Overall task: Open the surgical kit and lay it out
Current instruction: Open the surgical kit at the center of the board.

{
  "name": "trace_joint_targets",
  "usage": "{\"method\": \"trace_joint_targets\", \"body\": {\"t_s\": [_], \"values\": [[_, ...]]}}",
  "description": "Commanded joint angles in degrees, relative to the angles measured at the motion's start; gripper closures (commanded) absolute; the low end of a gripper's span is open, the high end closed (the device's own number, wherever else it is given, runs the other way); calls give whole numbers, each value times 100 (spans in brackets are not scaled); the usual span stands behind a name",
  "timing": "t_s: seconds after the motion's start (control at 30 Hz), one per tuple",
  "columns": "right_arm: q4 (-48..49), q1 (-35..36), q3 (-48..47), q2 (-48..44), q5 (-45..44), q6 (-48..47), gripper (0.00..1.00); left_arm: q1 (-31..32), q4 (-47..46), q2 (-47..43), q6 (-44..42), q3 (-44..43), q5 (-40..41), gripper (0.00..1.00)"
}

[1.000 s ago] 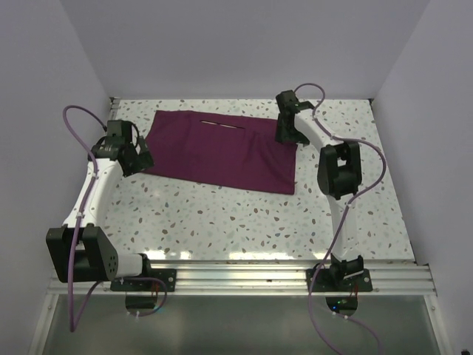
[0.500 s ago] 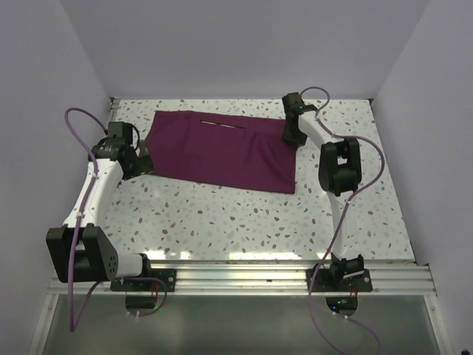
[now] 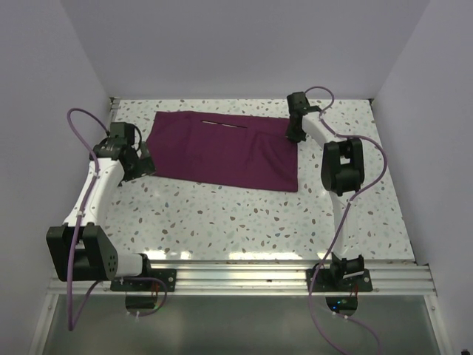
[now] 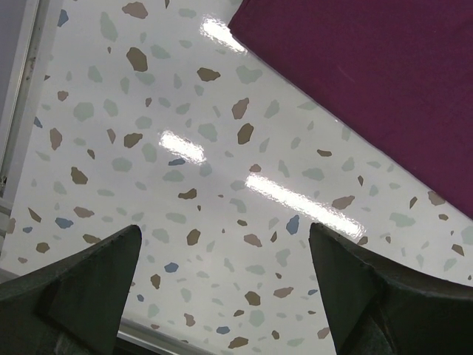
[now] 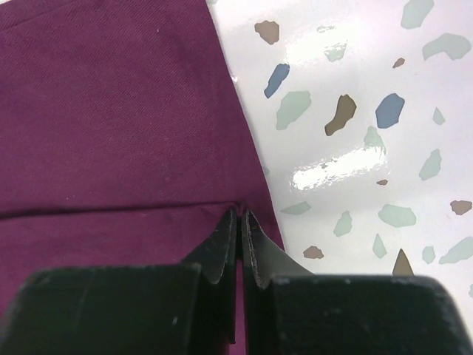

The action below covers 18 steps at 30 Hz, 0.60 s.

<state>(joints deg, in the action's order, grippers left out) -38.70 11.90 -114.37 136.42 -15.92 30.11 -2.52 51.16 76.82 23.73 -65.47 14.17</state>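
Note:
The surgical kit shows as a large dark purple-maroon cloth wrap (image 3: 222,151) lying flat at the back of the table. A thin silver line (image 3: 218,123) lies on it near the far edge, too small to identify. My right gripper (image 3: 296,133) is at the cloth's far right corner. In the right wrist view it (image 5: 241,214) is shut, pinching a small pucker of the cloth (image 5: 111,111) beside its edge. My left gripper (image 3: 139,164) hovers just off the cloth's left edge. In the left wrist view it (image 4: 225,237) is open over bare table, the cloth (image 4: 369,59) ahead of it.
The terrazzo table (image 3: 222,214) is walled on the left, back and right. A metal rail (image 3: 244,270) with the arm bases runs along the near edge. Purple cables loop off both arms.
The right gripper has shut on the cloth's edge and shifted slightly right, drawing that corner with it. The left gripper has barely moved, still open.

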Motion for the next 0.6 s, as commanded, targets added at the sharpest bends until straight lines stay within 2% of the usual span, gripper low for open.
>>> {"method": "trace_joint_targets", "body": {"t_s": [0.0, 0.3, 0.57], "values": [[-602, -162, 187, 262, -306, 4, 100, 120, 96, 26, 185, -264, 77, 0], [-876, -153, 204, -343, -588, 4, 100, 339, 96, 70, 308, -317, 147, 0], [-1043, 75, -32, -1064, 300, -5, 100, 340, 53, 158, 194, -853, 112, 0]]}}
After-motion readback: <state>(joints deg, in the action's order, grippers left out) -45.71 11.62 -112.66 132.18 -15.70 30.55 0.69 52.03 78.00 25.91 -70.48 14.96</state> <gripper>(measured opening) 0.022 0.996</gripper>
